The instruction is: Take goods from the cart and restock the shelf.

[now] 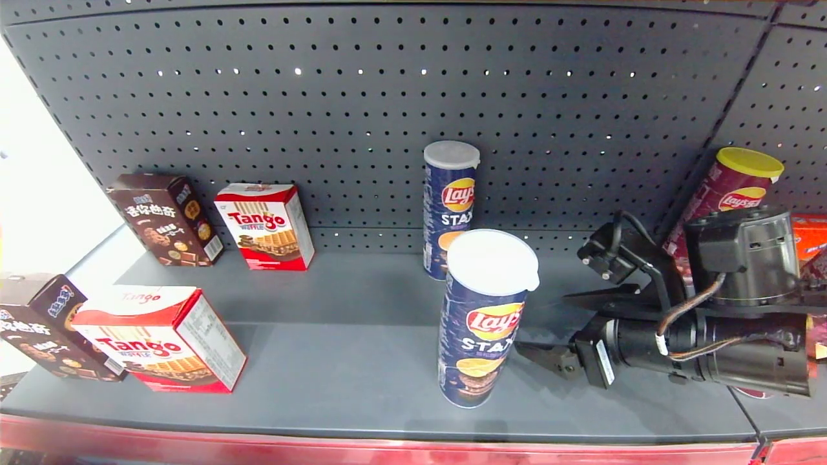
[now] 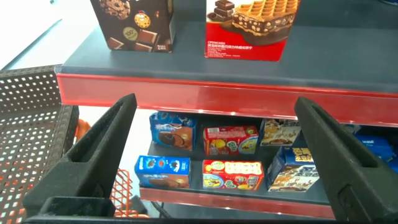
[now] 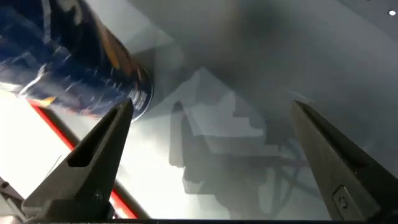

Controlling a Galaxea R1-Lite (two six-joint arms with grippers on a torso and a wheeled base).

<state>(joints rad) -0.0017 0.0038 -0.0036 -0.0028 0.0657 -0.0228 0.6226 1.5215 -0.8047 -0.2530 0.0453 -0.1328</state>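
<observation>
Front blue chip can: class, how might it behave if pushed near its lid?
The front blue chip can is tall and narrow-based, so it would probably tip. Fallen, its round body would likely roll along the shelf.

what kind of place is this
Probably a shop aisle: a pegboard-backed shelf with a red front rail, stocked with chip cans and wafer boxes, and more snack boxes one level down.
</observation>
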